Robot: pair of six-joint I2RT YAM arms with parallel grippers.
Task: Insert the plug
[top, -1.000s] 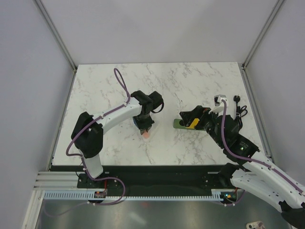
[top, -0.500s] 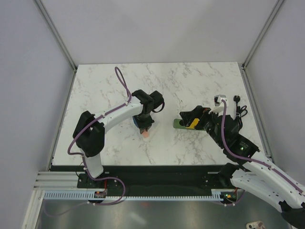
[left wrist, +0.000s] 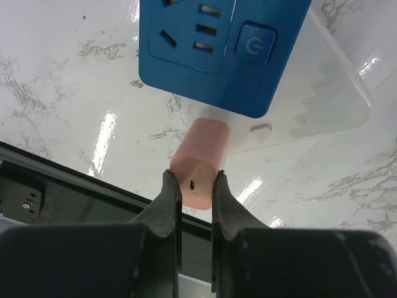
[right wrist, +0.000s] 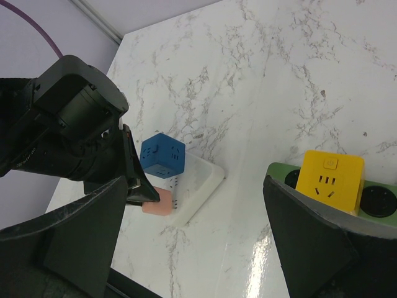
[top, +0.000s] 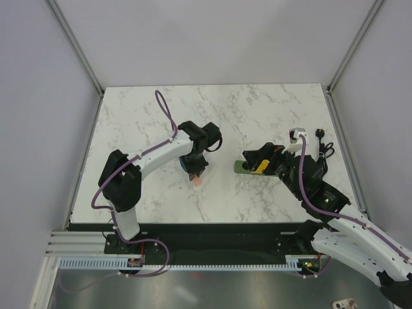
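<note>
Barely moved: left arm [top: 154, 153], slightly. Left tool [left wrist: 194, 181]: clenched on pink block [left wrist: 200, 155]. Right tool [right wrist: 193, 192]: released; yellow socket cube just ahead, on green strip [right wrist: 379, 202]. Risk: off-centre closing could tilt cube.

Blue cube [right wrist: 162, 155] on white strip [right wrist: 201, 180], pink block [left wrist: 200, 164] beside.

The left wrist view's top edge is cutting off the blue plastic socket cube [left wrist: 223, 49]. Black fingers [left wrist: 166, 208] of the left gripper [left wrist: 194, 185] are covering both sides of the small pink plastic block [left wrist: 200, 155] — and a dark finger [right wrist: 310, 236] of the right gripper [right wrist: 193, 186] is hiding part of the dark green socket strip [right wrist: 378, 202].
</note>
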